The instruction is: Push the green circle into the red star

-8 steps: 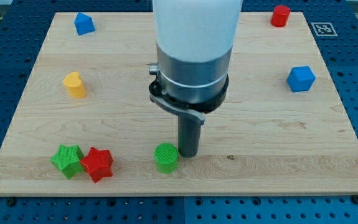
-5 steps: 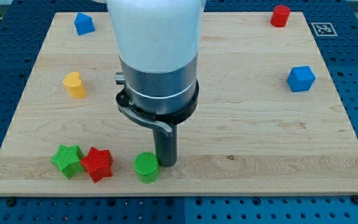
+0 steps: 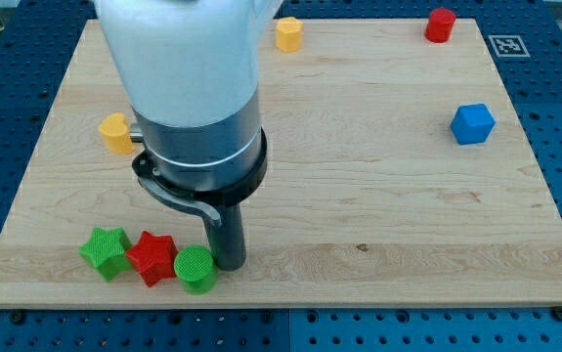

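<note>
One green circle (image 3: 194, 269) sits low in the frame's left, touching the red star (image 3: 151, 257); my tip (image 3: 228, 265) presses its right side. I carry no pincer.

Bright, even overhead light; the pale wooden board (image 3: 408, 196) is sharp, with soft short shadows beneath the blocks.

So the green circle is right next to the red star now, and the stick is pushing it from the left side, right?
Not quite. In the camera view, my tip is on the right side of the green circle, not the left. The rest is right: the green circle sits right beside the red star.
</note>
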